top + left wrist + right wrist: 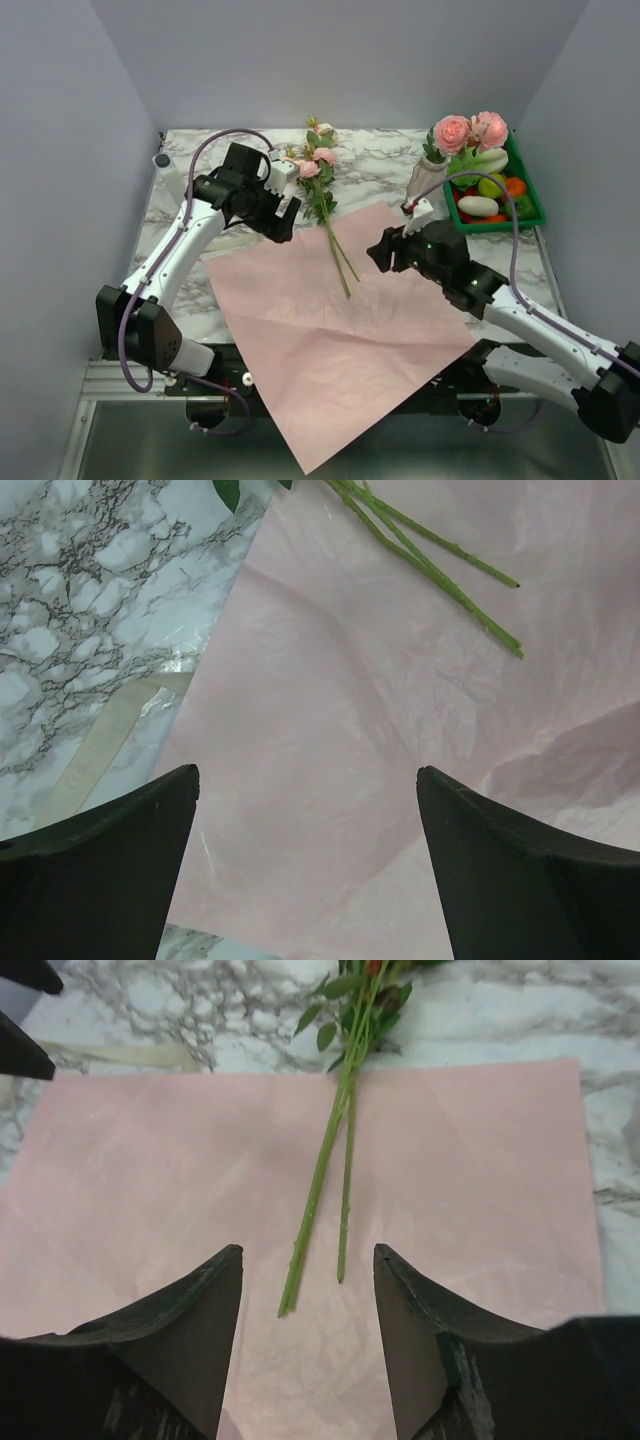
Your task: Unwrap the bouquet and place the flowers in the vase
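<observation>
The bouquet lies unwrapped: its pink paper sheet (330, 330) is spread flat on the marble table. Loose flowers (318, 165) lie at the sheet's far edge, pink heads away from me, thin green stems (320, 1175) reaching onto the paper. The whitish vase (422, 178) stands at the back right with two pink roses (470, 132) in it. My left gripper (308, 772) hovers open over the sheet's far left corner, left of the stems (440, 575). My right gripper (308, 1250) is open just short of the stem ends, nothing between its fingers.
A cream ribbon (100, 742) lies on the marble beside the sheet's left edge. A green tray (528, 195) of plastic vegetables sits right of the vase. A small grey cylinder (161, 160) stands at the far left corner. The sheet overhangs the table's near edge.
</observation>
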Tool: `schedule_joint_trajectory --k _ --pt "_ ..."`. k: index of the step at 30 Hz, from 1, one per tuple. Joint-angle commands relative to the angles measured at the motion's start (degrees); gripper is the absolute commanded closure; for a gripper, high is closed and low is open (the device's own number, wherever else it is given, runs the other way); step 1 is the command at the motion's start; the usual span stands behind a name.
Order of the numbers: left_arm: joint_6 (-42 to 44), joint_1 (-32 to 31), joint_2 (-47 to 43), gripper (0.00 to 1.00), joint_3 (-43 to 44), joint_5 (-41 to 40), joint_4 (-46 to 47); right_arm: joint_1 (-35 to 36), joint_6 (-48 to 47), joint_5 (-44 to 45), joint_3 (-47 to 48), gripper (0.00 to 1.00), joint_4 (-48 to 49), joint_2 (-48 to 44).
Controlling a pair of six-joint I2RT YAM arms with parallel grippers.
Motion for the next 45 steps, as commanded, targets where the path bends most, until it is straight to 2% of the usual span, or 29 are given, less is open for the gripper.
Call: schedule_joint_trajectory --k 1,4,9,17,23,28,39,45 --pt "-0.4 0.5 0.0 0.01 1.7 1.1 -1.8 3.1 -1.0 3.3 -0.1 0.39 4.0 6.5" --pt "-0.2 0.7 0.2 0.01 1.6 1.2 -2.4 4.4 -1.9 4.9 3.1 0.41 5.2 15.0" --pt "0.1 1.0 0.2 0.01 1.0 1.2 -2.7 4.8 -3.1 8.8 11.0 0.52 7.9 29.5" --pt "0.6 1.4 0.0 0.01 0.4 1.1 -2.8 4.8 -7.5 13.1 27.8 0.54 9.8 47.6" --pt "1.3 1.6 0.1 0.01 -0.3 0.6 -2.7 4.0 -7.1 11.8 38.2 0.54 7.7 58.0" --pt "2.2 2.0 -0.4 0.01 -1.1 0.0 -2.8 2.2 -4.8 10.4 42.5 0.7 5.9 62.4" --pt "3.2 2.9 -0.5 0.01 -1.7 0.0 -2.4 -0.1 -3.4 6.9 50.9 0.7 -1.9 69.7" --pt "3.6 3.1 -0.4 0.01 -2.1 -0.5 -2.4 -0.6 -2.7 4.4 55.2 0.66 -5.3 72.7"
